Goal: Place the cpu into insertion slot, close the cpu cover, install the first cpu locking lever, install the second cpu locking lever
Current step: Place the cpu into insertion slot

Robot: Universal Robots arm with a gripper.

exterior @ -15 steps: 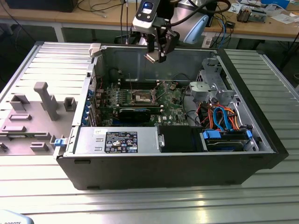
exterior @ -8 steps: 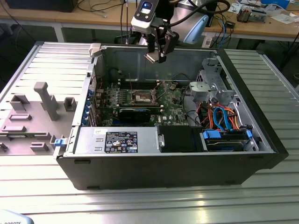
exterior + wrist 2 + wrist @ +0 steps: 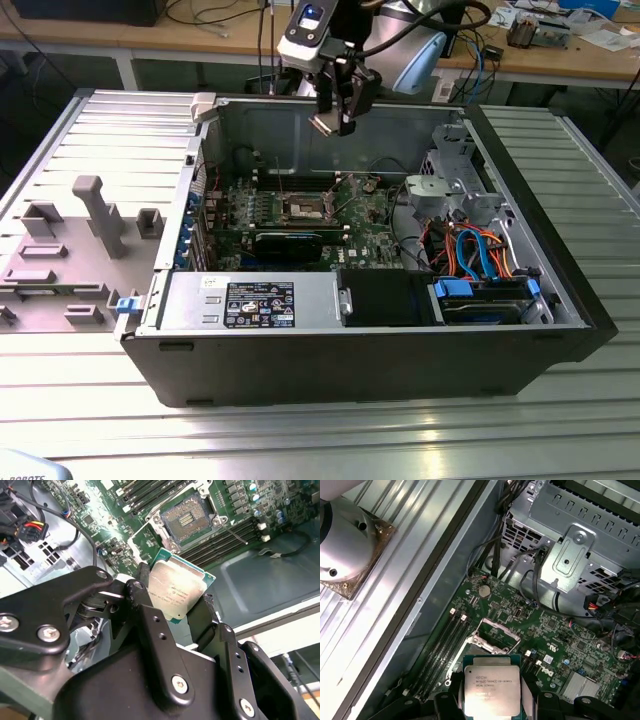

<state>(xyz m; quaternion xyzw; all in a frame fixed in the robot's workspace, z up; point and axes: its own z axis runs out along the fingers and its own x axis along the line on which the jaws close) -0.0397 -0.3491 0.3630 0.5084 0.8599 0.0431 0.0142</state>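
Black two-fingered hand (image 3: 334, 120) on the arm hangs above the open black computer case (image 3: 400, 370), its fingers closed on opposite edges of the small flat square cpu with the silver-grey metal top (image 3: 323, 124). In both wrist views the chip sits clamped between the dark fingertips, its metal face turned towards the cameras (image 3: 176, 589) (image 3: 491, 690), with a thin green border showing round the plate. It is held clear of everything under it, touching nothing but the hand (image 3: 175, 594) (image 3: 491, 702).

Below the hand, and well apart from it, lies the green motherboard (image 3: 372, 228) on the floor of the case. The square dark-centred insertion slot with its silver metal rim (image 3: 308, 208) (image 3: 184, 521) lies on that board beneath the chip, uncovered and with nothing in it; in the first wrist view part of its rim (image 3: 496, 632) shows just beyond the chip's far edge. Long narrow black memory slots (image 3: 227, 542) run alongside the socket. A perforated silver metal drive cage (image 3: 452, 190) (image 3: 585, 540) stands off to one side of the hand, lower down. The case rests on a ribbed grey metal surface (image 3: 300, 430).
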